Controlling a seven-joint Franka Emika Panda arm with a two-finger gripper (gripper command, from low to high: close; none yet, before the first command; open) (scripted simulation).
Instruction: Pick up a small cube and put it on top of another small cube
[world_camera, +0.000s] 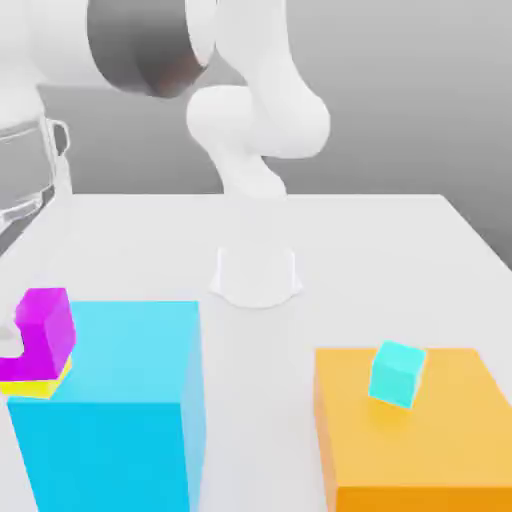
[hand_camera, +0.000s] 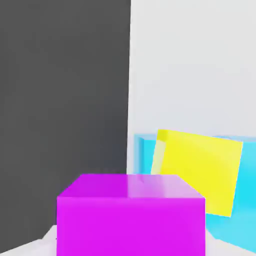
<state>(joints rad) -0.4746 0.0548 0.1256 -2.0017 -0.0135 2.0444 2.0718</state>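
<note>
Exterior view. One table, white, smooth, before a plain grey backdrop. One robot arm, white with a dark band. One large blue block, toward the exterior view's left. One orange block, toward the right, bearing one small cyan cube, set askew. One magenta cube, upright, at the left edge, pinched by the gripper. One yellow cube, mostly hidden behind and beneath it; contact cannot be told.

Hand view. One magenta cube, near, between the closed-in fingers. One yellow cube, its top broadly exposed, turned at an angle against the blue block, beside the magenta cube in outline. One dark grey area, straight-edged, bordering the white surface.
</note>
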